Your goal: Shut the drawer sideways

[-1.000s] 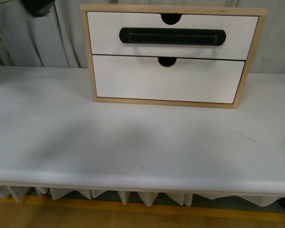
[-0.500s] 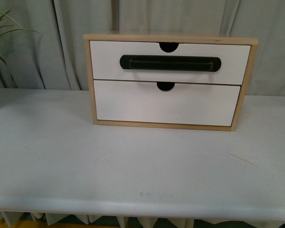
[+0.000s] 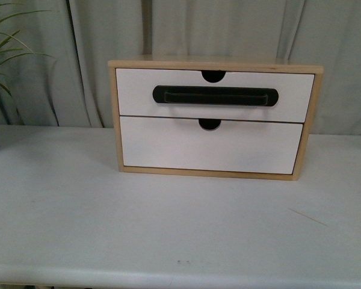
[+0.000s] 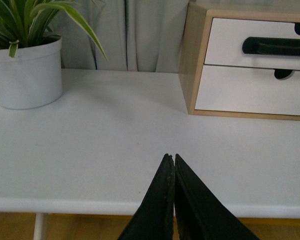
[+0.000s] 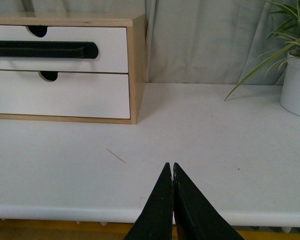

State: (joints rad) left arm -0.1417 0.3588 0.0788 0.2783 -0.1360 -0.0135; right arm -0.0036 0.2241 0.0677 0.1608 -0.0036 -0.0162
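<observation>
A small wooden cabinet stands at the back of the white table. Its upper drawer has a white front, a long black oval handle and a half-round notch in its top edge; its front sits about level with the frame. The drawer also shows in the left wrist view and the right wrist view. My left gripper and right gripper are shut and empty, low over the table's front edge, far from the cabinet. Neither arm shows in the front view.
The lower drawer is a plain white front with a notch. A potted plant stands at the far left and another at the far right. A thin sliver lies on the table to the right. Curtains hang behind.
The front view has tilted up: the cabinet sits lower in the frame and more curtain and a plant show. The drawer front now looks about flush with the frame.
</observation>
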